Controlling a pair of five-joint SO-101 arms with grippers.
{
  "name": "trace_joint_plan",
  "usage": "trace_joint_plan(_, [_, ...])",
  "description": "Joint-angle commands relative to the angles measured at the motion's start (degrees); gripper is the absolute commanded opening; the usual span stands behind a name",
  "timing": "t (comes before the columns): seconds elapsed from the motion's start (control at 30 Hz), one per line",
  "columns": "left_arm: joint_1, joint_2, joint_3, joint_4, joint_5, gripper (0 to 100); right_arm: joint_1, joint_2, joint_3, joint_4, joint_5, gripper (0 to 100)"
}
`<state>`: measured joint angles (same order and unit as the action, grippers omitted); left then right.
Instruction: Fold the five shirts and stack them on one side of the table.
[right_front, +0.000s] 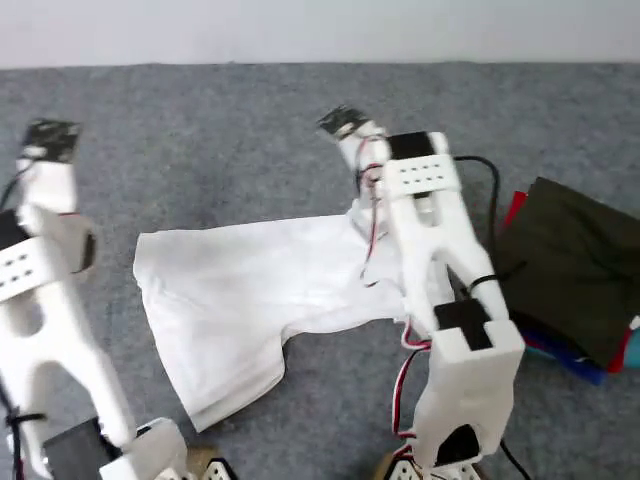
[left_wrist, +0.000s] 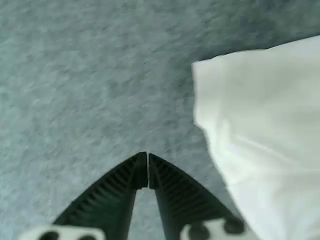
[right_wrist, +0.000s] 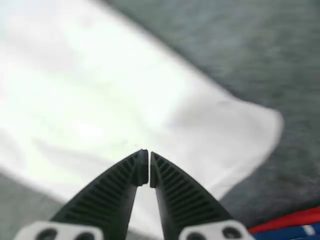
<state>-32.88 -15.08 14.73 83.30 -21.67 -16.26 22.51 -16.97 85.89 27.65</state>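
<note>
Shirt (right_front: 250, 290): white, spread out and rumpled on the middle of the table, with one part trailing toward the near edge. Its right end passes under the right arm.
Stack (right_front: 575, 270): folded shirts at the table's right side, a dark one on top with red and blue edges showing beneath. It lies near the shirt's right end; whether the two touch cannot be told.
Table (right_front: 200, 140): grey, with a carpet-like surface.
Left gripper (left_wrist: 148, 172): jaws clenched tip to tip with nothing between them, over bare table just beside a corner of the shirt.
Right gripper (right_wrist: 149, 170): jaws pressed together and empty, above the shirt's right part.
Left arm (right_front: 50, 300): at the table's left side, clear of the shirt.
Right arm (right_front: 440, 260): over the shirt's right end.
</note>
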Motion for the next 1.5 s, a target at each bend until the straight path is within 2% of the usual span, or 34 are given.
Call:
trace_joint_plan(0.0, [-6.8, 2.5, -2.1, -2.6, -3.5, 2, -5.5, -4.8, -2.2, 6.7, 0.0, 1.5])
trace_joint_plan(0.1, [-10.5, 8.4, -2.4, -4.7, -6.9, 2, -11.8, -5.4, -2.1, 11.6, 0.0, 1.6])
trace_joint_plan(0.2, [-12.4, 13.9, -3.3, -4.0, -9.4, 2, -21.2, -5.3, -1.8, 16.4, -0.3, 3.9])
trace_joint_plan(0.37, [-15.4, 19.2, -8.8, -1.1, -10.3, 2, -34.3, -5.4, -0.6, 16.6, -0.5, 13.8])
trace_joint_plan(0.63, [-17.9, 21.1, -16.6, 2.6, -13.3, 2, -47.7, -6.1, 2.5, 13.6, -3.7, 15.4])
trace_joint_plan(0.8, [-19.6, 21.2, -16.7, 3.3, -14.5, 2, -51.1, -10.2, 9.4, 6.5, -5.2, 15.6])
trace_joint_plan(0.97, [-22.6, 21.2, -16.7, 3.3, -16.3, 2, -54.5, -12.8, 18.5, -3.0, -6.6, 22.9])
trace_joint_plan(1.17, [-25.2, 21.0, -16.7, 3.2, -17.8, 2, -57.7, -12.5, 24.4, -11.3, -6.6, 22.9])
trace_joint_plan(1.47, [-25.3, 20.7, -16.7, 3.3, -17.8, 2, -56.9, -1.4, 25.5, -18.2, -6.5, 22.7])
